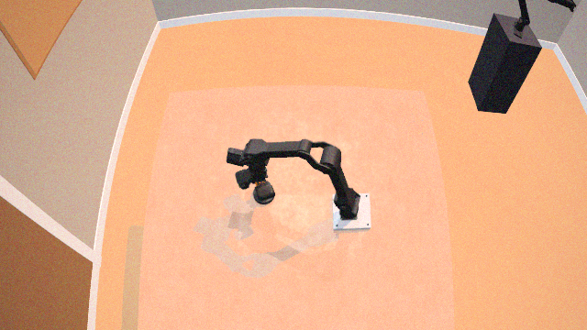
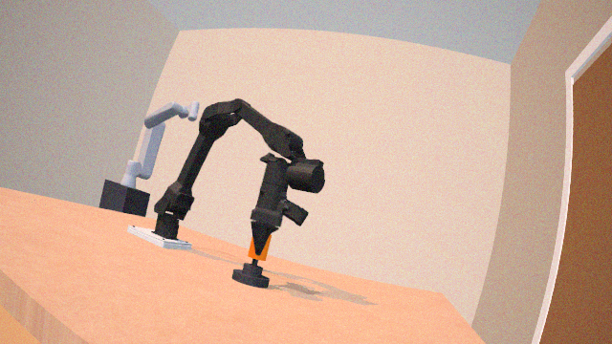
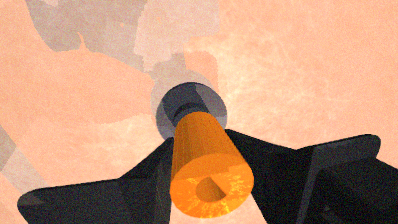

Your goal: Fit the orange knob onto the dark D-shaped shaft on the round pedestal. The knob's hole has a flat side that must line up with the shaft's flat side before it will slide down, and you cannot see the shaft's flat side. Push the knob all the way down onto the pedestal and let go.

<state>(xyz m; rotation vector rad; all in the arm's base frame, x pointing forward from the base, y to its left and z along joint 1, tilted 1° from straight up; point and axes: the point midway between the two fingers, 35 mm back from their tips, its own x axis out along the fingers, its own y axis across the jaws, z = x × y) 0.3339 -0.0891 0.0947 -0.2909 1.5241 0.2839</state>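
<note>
My gripper (image 2: 260, 246) (image 3: 199, 138) is shut on the orange knob (image 2: 263, 251) (image 3: 202, 150) (image 1: 260, 184) and holds it upright right over the round dark pedestal (image 2: 251, 277) (image 3: 167, 112) (image 1: 264, 201). In the exterior view a short stretch of the dark shaft (image 2: 254, 262) shows between the knob's lower end and the pedestal, so the knob sits on the shaft's top and is not down on the pedestal. In the wrist view the D-shaped hole in the knob's near end (image 3: 210, 187) is visible. The shaft's flat side is hidden.
The arm's base stands on a white plate (image 1: 362, 215) (image 2: 160, 240). A dark box with a second, pale arm stands on the floor beyond the table.
</note>
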